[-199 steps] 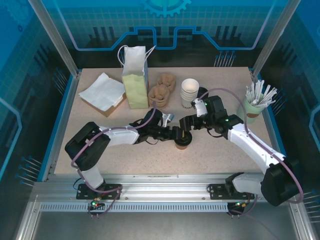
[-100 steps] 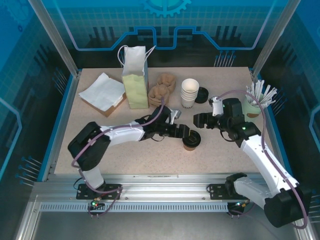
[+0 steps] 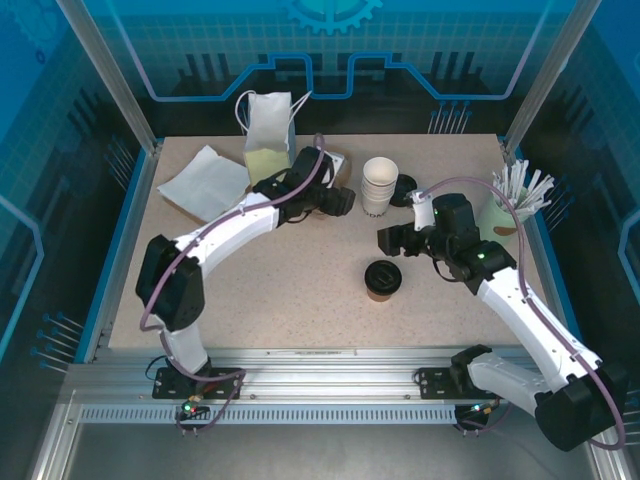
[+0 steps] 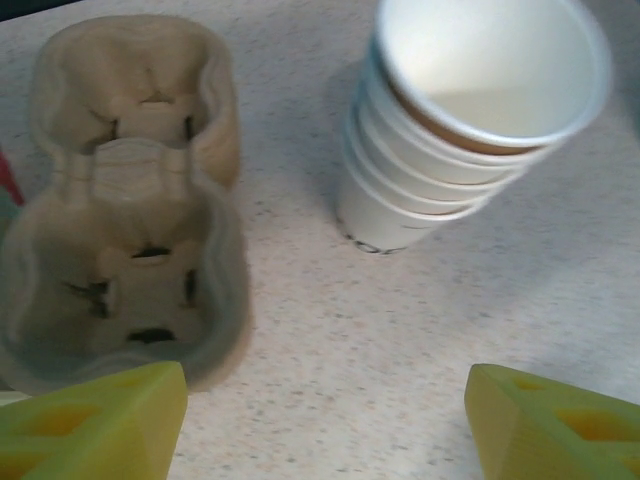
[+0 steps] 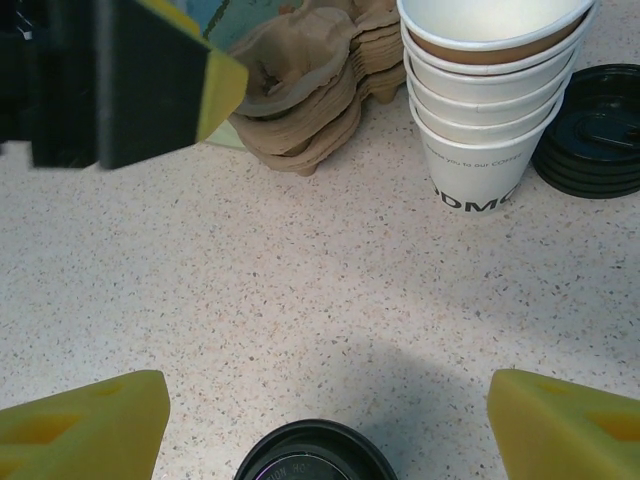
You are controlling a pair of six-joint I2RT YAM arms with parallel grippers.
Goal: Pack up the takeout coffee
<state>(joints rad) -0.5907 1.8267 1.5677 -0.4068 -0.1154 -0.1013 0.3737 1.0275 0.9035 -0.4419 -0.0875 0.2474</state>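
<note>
While your left gripper [image 3: 342, 200] and right gripper [image 3: 386, 240] gape empty, pinch the light black-lidded brown paper cup [image 3: 383, 280] gently by its soft wall.

1. The left arm [image 3: 225, 232] and the right arm [image 3: 520, 300] are wearing smooth white shells between rounded black joint housings.
2. A purple cable [image 3: 142, 310] is looping along the outside of each arm.
3. The left gripper [image 3: 345, 200] and the right gripper [image 3: 384, 240] are showing boxy black bodies.
4. Their fingertips [image 4: 90, 420] are showing as yellow wedge-shaped pads with recessed pockets.
5. A small green light [image 3: 479, 254] is glowing on the right arm.
6. Black base plates [image 3: 195, 380] are sitting under both arms.
</note>
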